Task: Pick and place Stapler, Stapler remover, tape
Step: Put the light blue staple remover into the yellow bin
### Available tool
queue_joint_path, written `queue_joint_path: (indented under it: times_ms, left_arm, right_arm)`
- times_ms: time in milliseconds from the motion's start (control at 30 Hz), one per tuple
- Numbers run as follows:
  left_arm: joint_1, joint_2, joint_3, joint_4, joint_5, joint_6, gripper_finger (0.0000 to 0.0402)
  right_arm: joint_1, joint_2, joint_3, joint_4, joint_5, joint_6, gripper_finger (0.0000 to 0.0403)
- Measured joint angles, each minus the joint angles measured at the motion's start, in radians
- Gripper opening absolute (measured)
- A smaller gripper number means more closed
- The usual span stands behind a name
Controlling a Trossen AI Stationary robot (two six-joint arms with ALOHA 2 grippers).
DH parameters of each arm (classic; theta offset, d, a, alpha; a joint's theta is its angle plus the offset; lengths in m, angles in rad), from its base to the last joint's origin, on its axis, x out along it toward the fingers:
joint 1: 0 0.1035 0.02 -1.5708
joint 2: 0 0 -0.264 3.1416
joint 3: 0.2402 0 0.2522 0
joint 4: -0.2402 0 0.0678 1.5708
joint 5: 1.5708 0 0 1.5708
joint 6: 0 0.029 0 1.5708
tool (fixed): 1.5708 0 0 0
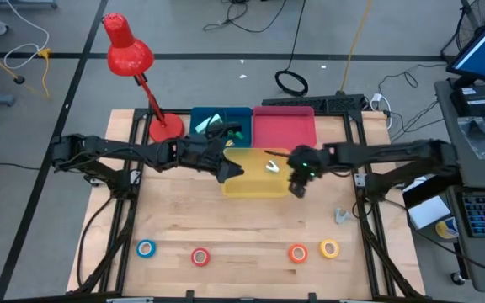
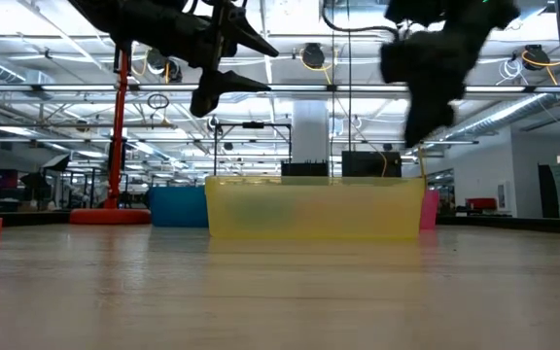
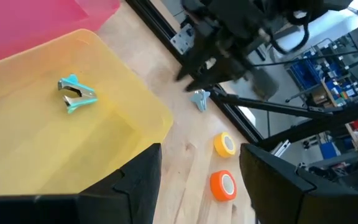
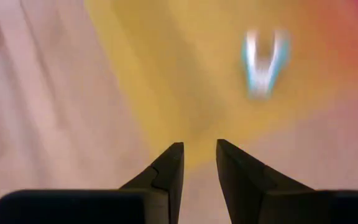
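Teal and pale metal made up the staple remover (image 3: 76, 94), a small claw-shaped piece lying loose on the floor of the yellow bin (image 1: 244, 187). In the left wrist view its two jaw halves splayed in a V. In the high view it showed only as a pale fleck (image 1: 272, 164) near the bin's edge on the pink bin's (image 1: 284, 129) side; which way its long axis ran there I could not tell. The right wrist view gave it as a blurred V (image 4: 263, 62) over yellow, nothing firmer.

The four tape rolls lay flat in a row along the near table edge, well apart from the bins: blue (image 1: 146, 248), red (image 1: 199, 256), orange (image 1: 298, 252) and yellow (image 1: 329, 248), the last two just beside each other. A second small pale-blue piece (image 1: 342, 216) sat on the bare wood near the right frame rail; what it was I could not tell.

The right gripper (image 1: 296, 183) hung above the yellow bin's right end, its fingers (image 4: 166, 168) slightly apart and holding nothing. The left gripper (image 1: 230, 168) hung over the bin's left end, fingers (image 3: 135, 180) spread with nothing between them.

A blue bin (image 1: 221, 125) stood behind, beside the pink one, with dark and green items inside that I could not identify. A red lamp (image 1: 128, 52) stood at the back left.
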Motion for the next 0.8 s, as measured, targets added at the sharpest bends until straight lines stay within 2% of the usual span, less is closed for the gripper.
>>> queue_joint_path:
  times_ms: [133, 333, 433, 667, 800]
  left_arm:
    - [-0.008, 0.000, 0.000, -0.007, -0.004, 0.005, 0.0216]
    - [-0.021, 0.000, 0.000, -0.007, -0.006, 0.013, 0.0216]
    - [-0.030, 0.000, 0.000, -0.007, -0.015, 0.013, 0.0216]
    - [-0.051, 0.000, 0.000, -0.007, -0.047, 0.013, 0.0216]
    - [-0.052, 0.000, 0.000, -0.015, -0.048, 0.013, 0.0216]
  right_arm:
    - [0.063, -0.080, 0.000, -0.275, -0.083, 0.395, 0.0087]
    - [0.188, -0.136, -0.001, -0.550, -0.093, 0.735, 0.0103]
    - [0.240, -0.139, -0.001, -0.582, -0.092, 0.839, 0.0111]
    - [0.322, -0.132, -0.002, -0.580, -0.035, 0.969, 0.0126]
    - [0.350, -0.133, -0.007, -0.587, -0.036, 1.034, 0.0133]
